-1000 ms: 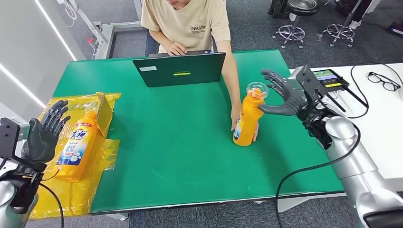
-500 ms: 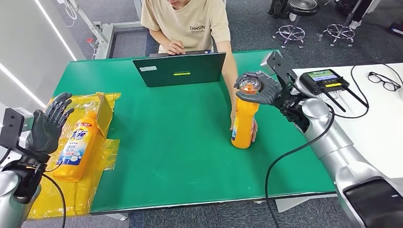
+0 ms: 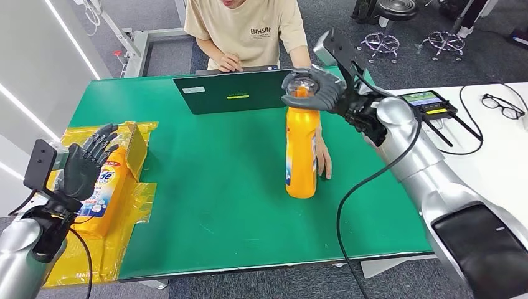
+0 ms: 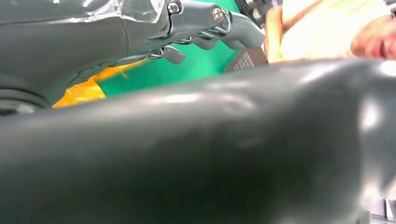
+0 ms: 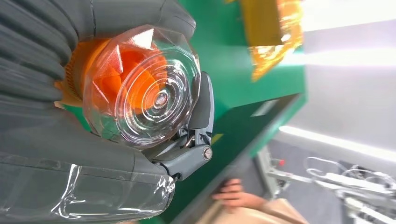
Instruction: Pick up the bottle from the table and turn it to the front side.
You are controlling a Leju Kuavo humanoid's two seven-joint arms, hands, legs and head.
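right hand on bottle cap, bottle upright above mid-table

the orange bottle (image 3: 301, 152) hangs upright above the green table (image 3: 218, 205), a little right of centre, in front of the laptop (image 3: 233, 91). its base is lifted off the table surface.

the right hand (image 3: 309, 89) grips the bottle at the very top: fingers curled around the clear faceted cap (image 5: 142, 91), thumb on one side and dark fingers (image 5: 32, 60) on the other, clamped on it. the right wrist view looks straight down onto the cap, orange showing through it.

a person's hand (image 3: 322, 159) rests on the table just behind the bottle's lower part, touching or nearly touching it; cannot tell which. the person (image 3: 246, 31) sits at the far side behind the laptop, other hand at its top edge.

the left hand (image 3: 87, 163) hovers at the table's left edge, fingers spread apart, holding nothing. it is over a second orange bottle (image 3: 99, 196) lying on yellow plastic bags (image 3: 121, 246); contact cannot be told.

on the white table (image 3: 498, 149) to the right: a handheld device (image 3: 426, 101) with a lit screen, and glasses (image 3: 503, 107).
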